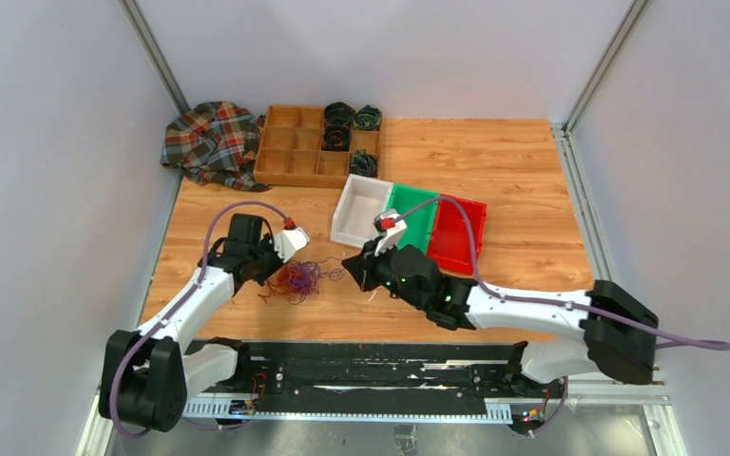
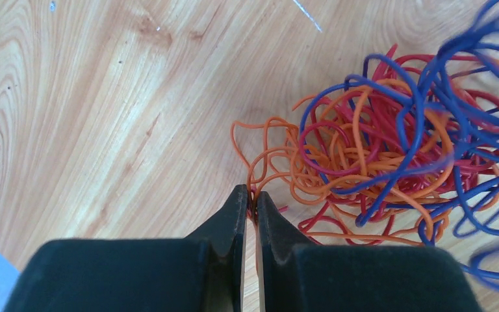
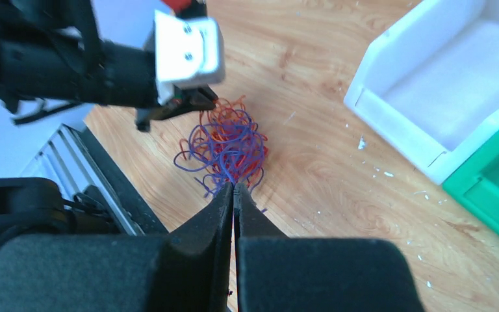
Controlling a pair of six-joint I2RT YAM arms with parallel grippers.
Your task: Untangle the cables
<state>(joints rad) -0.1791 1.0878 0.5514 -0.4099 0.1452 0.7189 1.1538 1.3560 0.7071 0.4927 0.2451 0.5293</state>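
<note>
The cables [image 1: 297, 278] lie as one loose tangle of thin red, orange and purple strands on the wooden table between my two grippers. In the left wrist view the cables [image 2: 390, 149] fill the right half. My left gripper [image 2: 251, 195] is shut on orange strands at the tangle's left edge. In the top view the left gripper [image 1: 274, 271] sits at the bunch's left side. In the right wrist view the cables [image 3: 227, 143] lie just beyond my right gripper [image 3: 234, 188]. It is shut, and a purple strand runs into its tips. From above, the right gripper [image 1: 352, 269] is right of the bunch.
A white bin [image 1: 344, 214], a green bin [image 1: 423, 223] and a red bin [image 1: 456, 237] stand side by side behind the right arm. A wooden divided tray [image 1: 290, 152] with dark coiled rolls and a plaid cloth [image 1: 211, 142] are at the back left.
</note>
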